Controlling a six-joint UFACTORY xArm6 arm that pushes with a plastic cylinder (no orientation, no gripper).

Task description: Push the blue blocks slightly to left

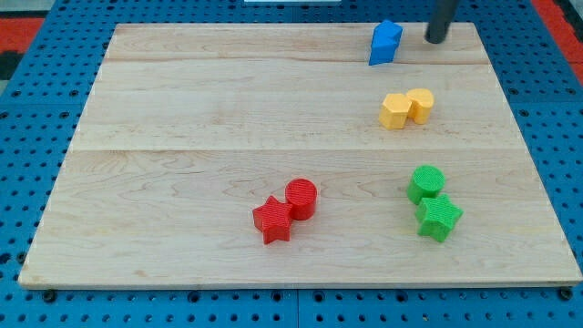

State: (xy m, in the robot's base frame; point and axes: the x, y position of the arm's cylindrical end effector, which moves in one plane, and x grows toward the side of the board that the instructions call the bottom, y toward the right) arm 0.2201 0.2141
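Two blue blocks (385, 43), angular pieces touching each other, stand near the top edge of the wooden board (182, 137), right of centre. My tip (436, 39) is the lower end of the dark rod that comes in from the view's top. It sits just to the right of the blue blocks, a short gap apart and not touching them.
Two yellow blocks (406, 108) touch each other below the blue blocks. A green cylinder (425, 182) and a green star (439, 218) sit at the lower right. A red cylinder (301, 197) and a red star (272, 220) sit at the bottom centre.
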